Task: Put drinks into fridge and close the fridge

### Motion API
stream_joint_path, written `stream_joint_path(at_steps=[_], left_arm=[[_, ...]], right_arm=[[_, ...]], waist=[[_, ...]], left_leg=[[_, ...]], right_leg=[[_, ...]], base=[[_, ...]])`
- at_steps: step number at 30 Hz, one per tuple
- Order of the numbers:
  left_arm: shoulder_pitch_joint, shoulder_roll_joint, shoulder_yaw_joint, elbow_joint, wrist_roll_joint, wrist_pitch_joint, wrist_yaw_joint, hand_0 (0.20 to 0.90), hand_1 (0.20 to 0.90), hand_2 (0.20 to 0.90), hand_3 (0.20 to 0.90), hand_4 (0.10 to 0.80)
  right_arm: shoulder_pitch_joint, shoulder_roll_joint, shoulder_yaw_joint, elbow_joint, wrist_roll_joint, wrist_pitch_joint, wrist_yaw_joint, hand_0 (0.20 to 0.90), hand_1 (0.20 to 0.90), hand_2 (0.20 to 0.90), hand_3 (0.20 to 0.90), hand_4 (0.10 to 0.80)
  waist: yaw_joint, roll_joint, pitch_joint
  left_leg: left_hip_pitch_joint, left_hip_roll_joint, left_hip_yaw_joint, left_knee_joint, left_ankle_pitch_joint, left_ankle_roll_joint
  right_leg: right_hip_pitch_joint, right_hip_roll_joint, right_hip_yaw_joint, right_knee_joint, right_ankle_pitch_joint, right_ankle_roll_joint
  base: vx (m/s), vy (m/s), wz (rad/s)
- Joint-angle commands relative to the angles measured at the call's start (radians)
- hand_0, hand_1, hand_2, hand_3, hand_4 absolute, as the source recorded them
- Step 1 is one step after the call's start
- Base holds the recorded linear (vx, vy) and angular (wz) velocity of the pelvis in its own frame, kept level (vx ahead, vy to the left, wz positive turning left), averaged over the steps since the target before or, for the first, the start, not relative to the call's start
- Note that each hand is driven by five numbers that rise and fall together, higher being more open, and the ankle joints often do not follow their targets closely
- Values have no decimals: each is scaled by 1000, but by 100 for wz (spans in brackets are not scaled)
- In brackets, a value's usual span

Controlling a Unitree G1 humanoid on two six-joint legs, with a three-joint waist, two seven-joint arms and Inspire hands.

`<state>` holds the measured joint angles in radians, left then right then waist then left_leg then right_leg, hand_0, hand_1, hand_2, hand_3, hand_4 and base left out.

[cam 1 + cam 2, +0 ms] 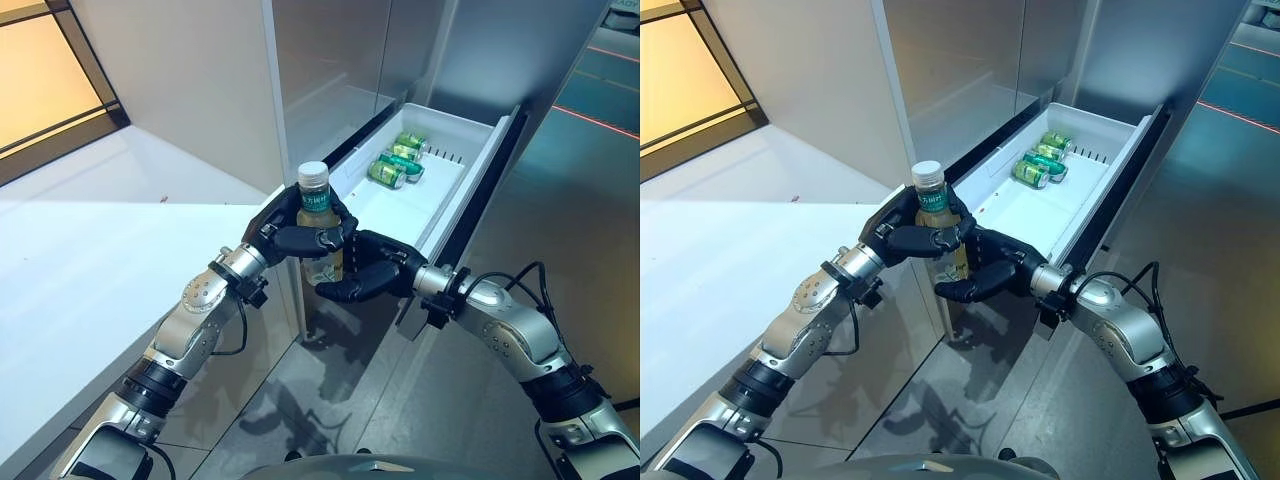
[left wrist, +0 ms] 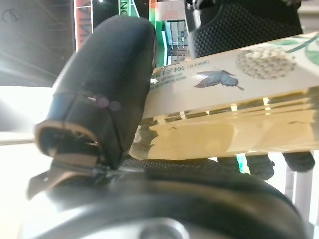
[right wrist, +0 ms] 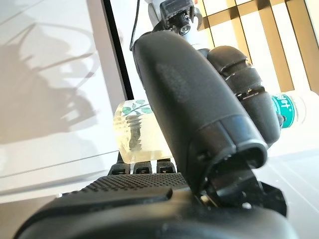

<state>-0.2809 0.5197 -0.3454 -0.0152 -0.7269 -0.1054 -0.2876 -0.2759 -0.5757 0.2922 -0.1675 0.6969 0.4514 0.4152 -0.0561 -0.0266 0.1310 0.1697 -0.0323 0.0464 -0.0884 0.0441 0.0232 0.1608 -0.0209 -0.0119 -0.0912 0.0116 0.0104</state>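
Observation:
A bottle (image 1: 315,206) with a white cap, a green label and pale yellow drink stands upright between my two hands, in front of the open white fridge drawer (image 1: 478,170). My left hand (image 1: 292,237) is curled round its upper body; the thumb (image 2: 109,84) presses on the label of the bottle (image 2: 224,114). My right hand (image 1: 378,270) is held open round its lower part, fingers under and thumb in front, as the right wrist view (image 3: 189,99) shows against the bottle (image 3: 133,135). Green cans (image 1: 398,160) lie at the drawer's far end.
The drawer sticks out from the tall grey fridge (image 1: 330,60) at about hand height, with its near half bare. A white counter (image 1: 90,260) runs along my left. Grey tiled floor (image 1: 420,400) lies below the hands.

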Motion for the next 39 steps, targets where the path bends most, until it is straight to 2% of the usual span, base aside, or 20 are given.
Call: stream_joint_path(at_steps=[1, 3, 4, 5, 6, 7, 14, 19, 21, 22, 25, 26, 30, 34, 38, 39], left_arm=[[-170, -134, -30, -164, -203, -77, -122, 300, 300, 300, 200, 100], [-168, -137, -43, -173, -225, -63, -149, 300, 300, 300, 200, 100], [-168, -140, -49, -178, -226, -56, -157, 300, 300, 300, 200, 100], [-168, -143, -63, -188, -238, -42, -176, 300, 300, 300, 200, 100], [-167, -140, -73, -194, -252, -31, -197, 300, 300, 300, 200, 100], [-165, -141, -80, -199, -261, -18, -212, 300, 300, 300, 200, 100], [-153, -148, -135, -229, -359, 90, -354, 300, 300, 300, 200, 100], [-155, -155, -172, -254, -339, 131, -431, 309, 309, 309, 211, 111], [-163, -147, -190, -260, -323, 130, -439, 552, 552, 552, 494, 394], [-166, -142, -195, -265, -324, 132, -432, 900, 900, 900, 900, 800], [-166, -131, -194, -274, -325, 116, -366, 900, 900, 900, 900, 800], [-162, -129, -187, -273, -320, 100, -328, 900, 900, 900, 900, 800], [-118, -139, -127, -272, -242, 42, -219, 900, 900, 900, 900, 800], [-51, -138, -52, -252, -160, 37, -186, 900, 900, 900, 900, 800], [87, -107, 23, -198, -142, 98, -215, 900, 900, 900, 900, 800], [93, -105, 26, -195, -139, 98, -222, 900, 900, 900, 900, 800]], right_arm=[[-101, 109, 40, -86, 145, -48, 9, 900, 900, 900, 900, 800], [-104, 108, 49, -90, 148, -52, -5, 900, 900, 900, 900, 800], [-107, 106, 52, -92, 156, -52, -12, 806, 806, 806, 790, 690], [-106, 107, 56, -93, 167, -52, -22, 552, 552, 552, 494, 394], [-104, 107, 59, -93, 168, -57, -28, 387, 387, 387, 302, 202], [-104, 106, 62, -96, 175, -63, -35, 300, 300, 300, 200, 100], [-93, 102, 65, -104, 239, -92, -111, 300, 300, 300, 200, 100], [-89, 115, 52, -95, 283, -117, -180, 300, 300, 300, 200, 100], [-88, 112, 49, -91, 283, -136, -200, 300, 300, 300, 200, 100], [-87, 111, 46, -90, 278, -145, -208, 300, 300, 300, 200, 100], [-88, 105, 31, -85, 215, -214, -253, 300, 300, 300, 200, 100], [-94, 101, 18, -81, 127, -273, -279, 300, 300, 300, 200, 100], [-139, 68, -72, -62, -96, -388, -389, 300, 300, 300, 200, 100], [-185, 49, -166, -12, -48, -381, -479, 300, 300, 300, 200, 100], [-223, 22, -255, 82, 8, -383, -559, 300, 300, 300, 200, 100], [-225, 20, -257, 85, 9, -385, -561, 300, 300, 300, 200, 100]], waist=[[7, -20, -91], [6, -20, -90], [6, -19, -90], [5, -19, -90], [5, -18, -90], [4, -17, -90], [-3, -11, -88], [-9, -6, -88], [-12, -4, -86], [-13, -3, -86], [-11, -1, -86], [-10, 0, -87], [8, 0, -86], [34, -2, -85], [74, -3, -80], [74, -3, -81]], left_leg=[[-9, -7, 0, 1, -67, 3], [-9, -8, 0, 1, -67, 4], [-9, -8, 1, 1, -68, 4], [-9, -8, 2, 1, -68, 5], [-9, -7, 2, 1, -67, 5], [-9, -7, 3, 1, -68, 5], [-7, -10, 8, 1, -69, 8], [-7, -12, 9, 1, -70, 10], [-7, -13, 9, 1, -70, 11], [-6, -13, 9, 1, -70, 11], [-5, -13, 9, 1, -71, 12], [-5, -13, 8, 1, -71, 11], [-4, -11, 0, 1, -72, 12], [-12, -10, -14, 1, -64, 9], [-15, -10, -34, 1, -62, 3], [-16, -10, -35, 1, -62, 3]], right_leg=[[-15, 16, -41, 15, 5, 31], [-16, 17, -38, 15, 5, 31], [-16, 17, -38, 15, 6, 31], [-16, 17, -38, 15, 6, 31], [-16, 17, -37, 14, 7, 32], [-16, 17, -36, 14, 7, 32], [-16, 18, -28, 14, 11, 32], [-16, 18, -24, 14, 11, 31], [-17, 18, -24, 14, 12, 31], [-16, 19, -24, 14, 13, 31], [-15, 18, -25, 12, 14, 32], [-15, 19, -25, 11, 14, 32], [-8, 19, -33, 9, 12, 30], [-12, 19, -50, 10, 15, 24], [-7, 15, -85, 9, 9, 18], [-7, 15, -87, 9, 8, 18]], base=[[0, 0, 0], [0, 0, 0], [0, 0, 0], [0, 0, 0], [0, 0, 0], [0, 0, 0], [0, 0, 0], [0, 0, 0], [0, 0, 0], [0, 0, 0], [0, 0, 0], [0, 0, 0], [0, 0, 0], [-3, -22, 3], [8, -12, 14], [6, 1, 14]])
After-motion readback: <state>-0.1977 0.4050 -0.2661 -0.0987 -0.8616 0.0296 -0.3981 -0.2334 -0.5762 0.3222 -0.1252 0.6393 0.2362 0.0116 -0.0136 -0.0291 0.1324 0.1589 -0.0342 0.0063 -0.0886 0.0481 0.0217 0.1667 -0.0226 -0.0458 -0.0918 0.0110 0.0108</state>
